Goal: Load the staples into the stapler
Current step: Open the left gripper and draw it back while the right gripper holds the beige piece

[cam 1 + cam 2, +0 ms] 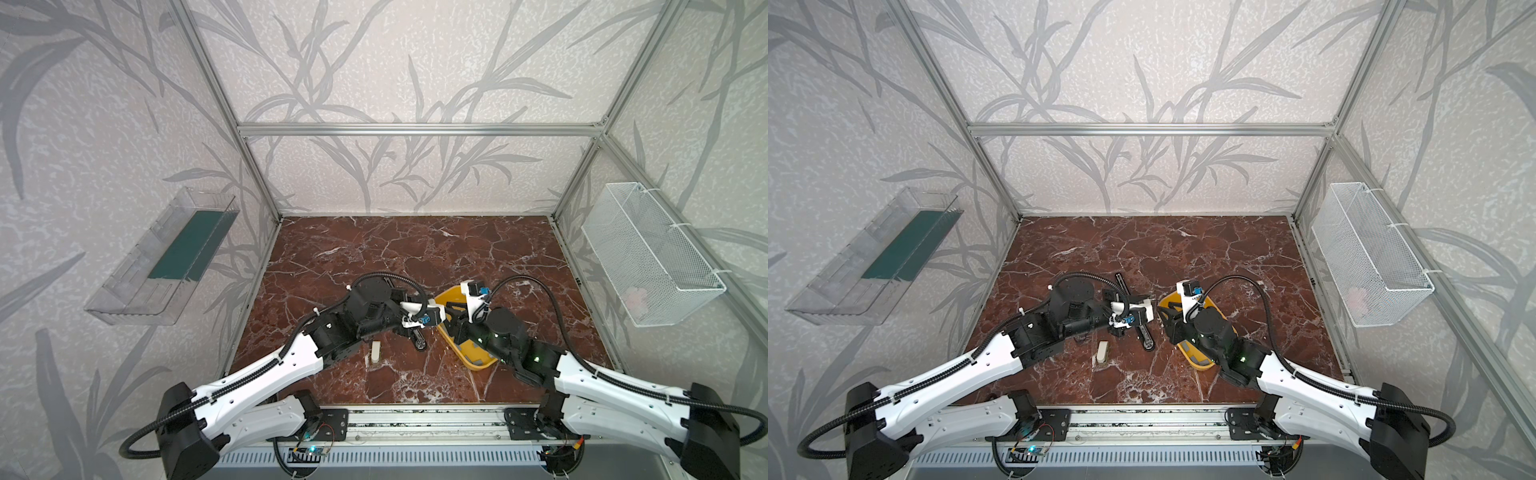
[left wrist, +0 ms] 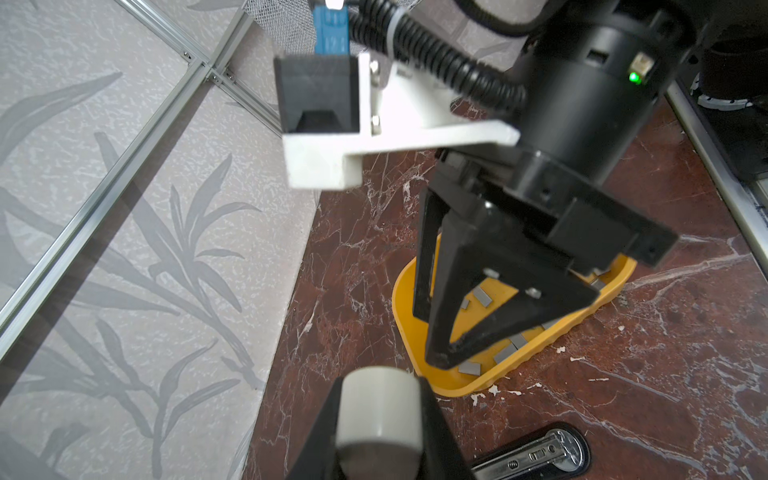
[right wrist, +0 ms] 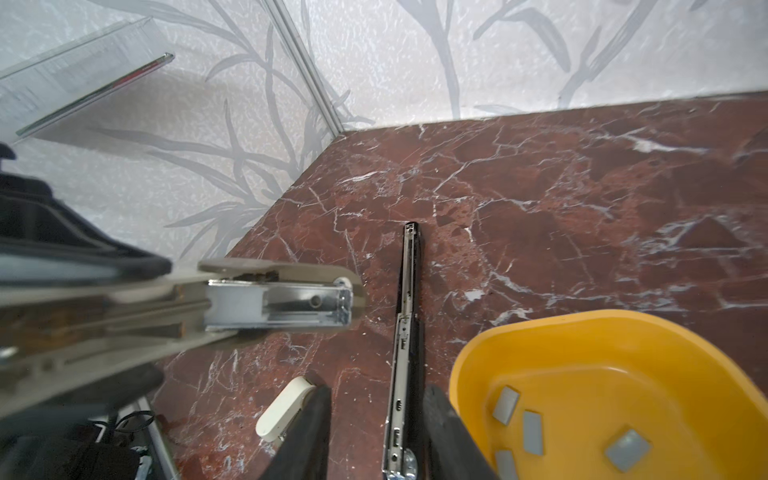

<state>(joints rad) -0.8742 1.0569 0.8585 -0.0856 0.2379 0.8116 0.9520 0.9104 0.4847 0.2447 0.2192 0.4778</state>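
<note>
Nearest, a cream block (image 1: 1101,352) lies on the red-veined marble table (image 1: 1183,257). Just beyond, the left gripper (image 2: 380,399) clamps a grey rounded piece (image 2: 378,419). In a top view its wrist covers the middle of the stapler (image 1: 1147,338) — slim, black, flat on the marble. The right gripper (image 3: 376,392) stands parted in the air above a yellow plastic tray (image 3: 540,328) of flat grey staple strips (image 3: 627,451).

No text, label, brand or number can be read anywhere; the small stamped marks on the metal of the stapler (image 2: 540,454), seen in the left wrist view, are too blurred to make out.
</note>
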